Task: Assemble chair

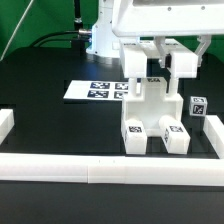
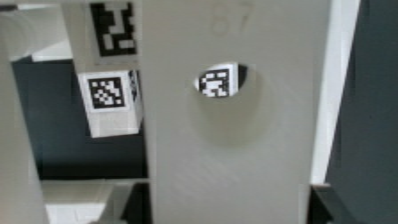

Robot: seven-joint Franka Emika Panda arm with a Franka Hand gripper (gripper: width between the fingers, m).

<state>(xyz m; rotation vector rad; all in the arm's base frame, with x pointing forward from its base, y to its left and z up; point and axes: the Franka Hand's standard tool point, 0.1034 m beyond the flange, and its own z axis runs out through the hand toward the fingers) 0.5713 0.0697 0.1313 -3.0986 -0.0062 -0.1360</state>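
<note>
Claw (image 2: pixel 228 207) about half open, its two dark fingertips (image 2: pixel 130 205) set against opposite sides of a level white slab (image 2: pixel 231 140) that belongs to the chair (image 1: pixel 150 105); that slab is what I have hold of. It fills the middle of my wrist view and blocks most of what lies beyond it. A round hole through it shows a tag (image 2: pixel 217 80) beyond. Past the slab's edge stands a narrower white post (image 2: pixel 107 100) with a square tag on it, and a second tag shows higher up. I cannot tell whether post and slab touch.

In the exterior view my arm (image 1: pixel 150 20) comes down from above onto the chair's upper parts, and its fingers show astride the slab at the upper right. The chair stands on the black table (image 1: pixel 50 125), a little toward the exterior view's right, just behind the front border bar (image 1: pixel 100 168). Two blocky tagged legs (image 1: pixel 135 135) at its base face that bar.

Behind the chair, toward the exterior view's left, the marker board (image 1: pixel 95 90) lies flat, with its near corner hidden by the chair. A small tagged block (image 1: pixel 197 108) sits apart on the exterior view's right, near the side bar (image 1: pixel 214 130). Another bar end (image 1: pixel 5 125) shows at the exterior view's left edge.
</note>
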